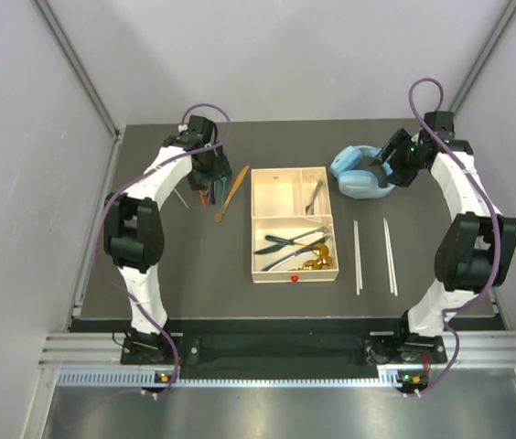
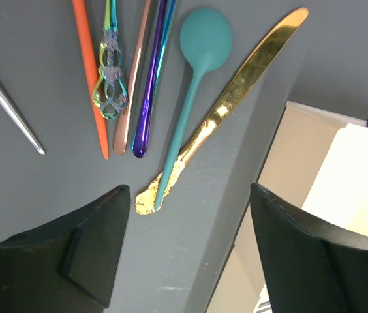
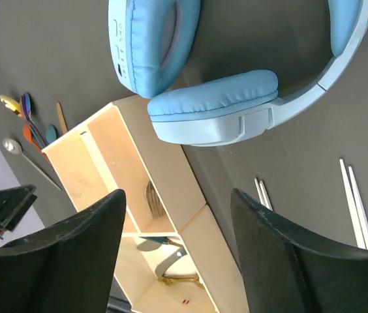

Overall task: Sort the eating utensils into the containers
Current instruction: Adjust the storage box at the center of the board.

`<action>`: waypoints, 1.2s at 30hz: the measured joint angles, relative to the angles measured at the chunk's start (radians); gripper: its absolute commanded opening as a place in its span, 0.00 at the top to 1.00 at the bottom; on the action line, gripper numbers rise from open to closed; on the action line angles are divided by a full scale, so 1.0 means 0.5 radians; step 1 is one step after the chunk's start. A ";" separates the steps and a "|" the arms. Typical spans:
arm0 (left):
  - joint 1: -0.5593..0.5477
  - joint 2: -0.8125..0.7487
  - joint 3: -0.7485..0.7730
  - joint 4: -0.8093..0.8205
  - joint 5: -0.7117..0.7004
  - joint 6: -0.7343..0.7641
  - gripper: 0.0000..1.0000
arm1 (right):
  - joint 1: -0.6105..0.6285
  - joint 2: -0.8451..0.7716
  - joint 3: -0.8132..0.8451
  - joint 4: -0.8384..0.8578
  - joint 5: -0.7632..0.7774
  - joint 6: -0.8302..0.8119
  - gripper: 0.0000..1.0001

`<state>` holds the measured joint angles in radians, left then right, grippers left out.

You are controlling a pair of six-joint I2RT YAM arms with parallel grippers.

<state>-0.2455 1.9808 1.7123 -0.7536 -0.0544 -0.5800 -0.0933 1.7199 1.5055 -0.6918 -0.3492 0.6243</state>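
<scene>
- Tray [image 1: 276,194] at centre; dark cutlery [image 1: 285,245] and gold spoons [image 1: 317,262] in the large section, one fork [image 1: 316,194] in the small section at 1 o'clock.
- Left gripper [image 2: 190,190] at 10 o'clock of tray, fingers apart, empty, above teal spoon [image 2: 200,78], gold knife [image 2: 243,85], orange handle [image 2: 89,72], purple handle [image 2: 150,85].
- Right gripper [image 3: 177,195] at 2 o'clock, fingers apart, empty, over headphones [image 3: 216,98].
- Chopsticks [image 1: 358,256] in two pairs at 3 o'clock of tray.

The left hand [image 2: 189,225] and the right hand [image 3: 179,231] are both pointing downward, reaching forward, jaws spread wide, holding nothing.
</scene>
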 measured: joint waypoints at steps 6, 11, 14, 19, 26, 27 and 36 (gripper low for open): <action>-0.001 0.050 0.011 -0.026 0.030 -0.018 0.69 | 0.000 0.049 0.021 -0.009 -0.012 0.006 0.75; -0.001 0.050 0.051 -0.037 0.025 0.007 0.23 | 0.000 0.092 0.082 0.005 -0.024 0.019 0.38; -0.001 0.050 0.080 -0.042 0.024 0.012 0.22 | 0.000 0.092 0.082 0.011 -0.032 0.010 0.35; 0.003 0.092 0.161 -0.074 -0.081 0.040 0.21 | 0.000 0.092 0.082 0.014 -0.037 0.010 0.35; 0.057 0.397 0.455 -0.152 -0.185 0.111 0.23 | 0.000 0.092 0.082 0.022 -0.039 0.010 0.34; 0.062 0.451 0.504 -0.162 -0.188 0.119 0.24 | 0.000 0.092 0.082 0.021 -0.039 0.011 0.34; 0.054 0.594 0.525 -0.189 -0.072 0.173 0.28 | 0.000 0.089 0.080 0.022 -0.038 0.010 0.35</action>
<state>-0.2184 2.2780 1.9747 -0.8482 -0.0906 -0.4934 -0.0933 1.7641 1.5455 -0.6807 -0.3683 0.6292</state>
